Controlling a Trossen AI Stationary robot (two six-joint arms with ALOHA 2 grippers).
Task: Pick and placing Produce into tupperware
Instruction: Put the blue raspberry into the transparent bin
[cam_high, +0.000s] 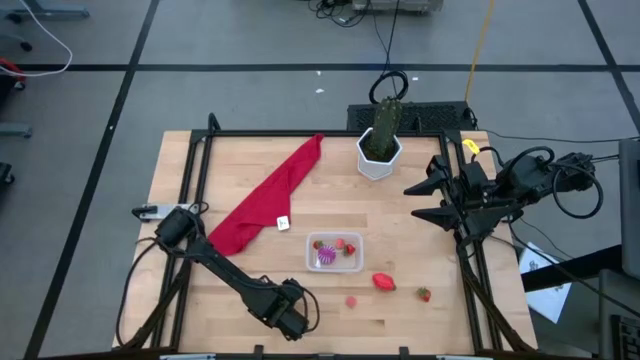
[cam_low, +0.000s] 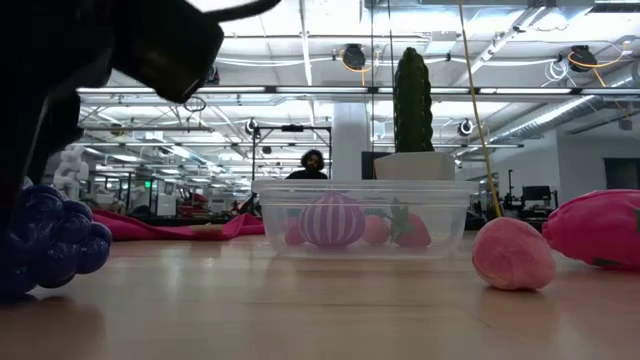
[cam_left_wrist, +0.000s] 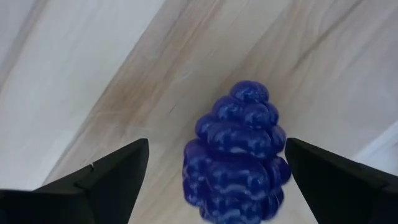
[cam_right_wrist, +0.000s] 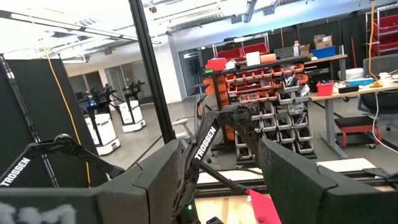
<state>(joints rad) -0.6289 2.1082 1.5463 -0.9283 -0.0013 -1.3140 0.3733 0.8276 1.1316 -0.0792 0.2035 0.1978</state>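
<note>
The tupperware (cam_high: 335, 252) is a small clear box on the wood table; it holds a purple striped piece (cam_low: 332, 220) and small red and pink pieces. A dark blue-purple grape bunch (cam_left_wrist: 236, 155) lies on the table near its near edge. My left gripper (cam_left_wrist: 216, 146) is open just above the bunch, one finger on either side, touching nothing. In the high view the left gripper (cam_high: 290, 315) hides the bunch. A red piece (cam_high: 383, 282), a small strawberry (cam_high: 424, 294) and a pink piece (cam_high: 351, 300) lie loose near the tupperware. My right gripper (cam_high: 412, 200) waits open at the table's right side.
A long red cloth (cam_high: 265, 200) lies slantwise left of the middle, with a small white tag (cam_high: 283, 223) beside it. A white hexagonal pot with a green cactus (cam_high: 380, 150) stands at the far edge. A person shows far off in the room (cam_low: 312, 165).
</note>
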